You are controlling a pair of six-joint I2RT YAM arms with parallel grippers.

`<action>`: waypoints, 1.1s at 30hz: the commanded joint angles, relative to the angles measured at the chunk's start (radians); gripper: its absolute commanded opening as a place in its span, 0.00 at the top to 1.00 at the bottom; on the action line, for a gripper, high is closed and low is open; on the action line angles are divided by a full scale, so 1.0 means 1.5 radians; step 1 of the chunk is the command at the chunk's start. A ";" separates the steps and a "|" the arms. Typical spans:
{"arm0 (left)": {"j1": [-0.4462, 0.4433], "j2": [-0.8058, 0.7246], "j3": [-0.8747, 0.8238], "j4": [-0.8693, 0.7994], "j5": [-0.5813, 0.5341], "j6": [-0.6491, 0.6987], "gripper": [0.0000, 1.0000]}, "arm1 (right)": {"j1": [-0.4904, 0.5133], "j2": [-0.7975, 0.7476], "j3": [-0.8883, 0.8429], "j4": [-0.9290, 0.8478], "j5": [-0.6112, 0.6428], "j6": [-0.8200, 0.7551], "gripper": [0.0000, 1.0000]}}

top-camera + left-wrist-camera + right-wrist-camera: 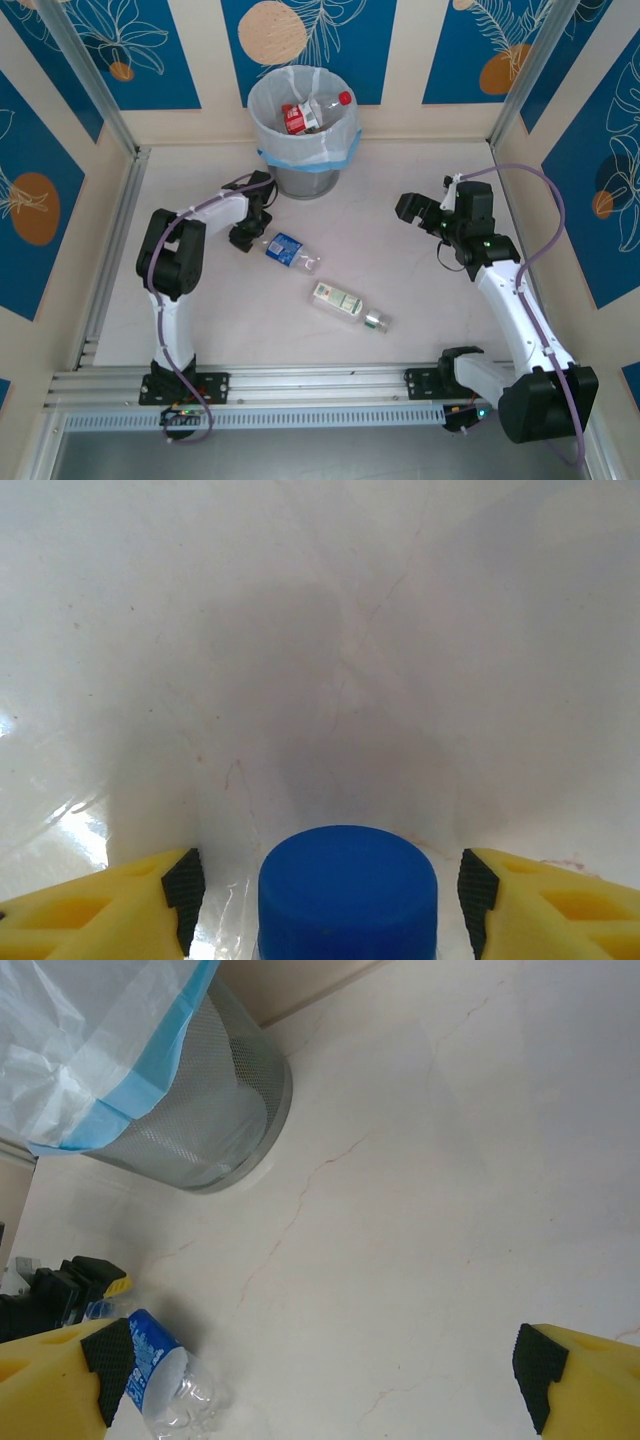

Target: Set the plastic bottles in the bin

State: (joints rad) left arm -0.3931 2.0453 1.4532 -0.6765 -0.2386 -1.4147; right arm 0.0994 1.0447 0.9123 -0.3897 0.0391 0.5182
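Note:
A blue-labelled clear bottle (288,250) lies on the table left of centre, its blue cap (348,890) between the spread fingers of my left gripper (246,238), which is open and not touching it. The same bottle (165,1380) appears at the lower left of the right wrist view. A green-white labelled bottle (345,303) lies nearer the front. The grey bin (303,130) with its white bag stands at the back and holds a red-labelled bottle (300,117) with a red cap. My right gripper (420,212) hovers open at the right, holding nothing.
The bin's mesh wall (195,1110) and blue bag band show in the right wrist view. Blue patterned walls and metal posts enclose the table (420,290). An aluminium rail (300,385) runs along the near edge.

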 commanded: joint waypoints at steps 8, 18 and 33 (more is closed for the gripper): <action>-0.004 0.025 -0.008 0.002 0.007 -0.041 0.45 | 0.017 0.002 0.023 -0.013 0.026 -0.013 0.00; -0.002 0.016 -0.018 0.007 -0.014 -0.030 0.69 | 0.023 0.003 0.028 -0.017 0.036 -0.017 0.00; 0.011 -0.081 -0.043 0.042 -0.074 0.054 1.00 | 0.032 0.004 0.032 -0.021 0.051 -0.017 0.00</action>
State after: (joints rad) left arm -0.3862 2.0026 1.4086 -0.6235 -0.2806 -1.3750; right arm 0.1383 1.0454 0.9314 -0.4129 0.0940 0.5037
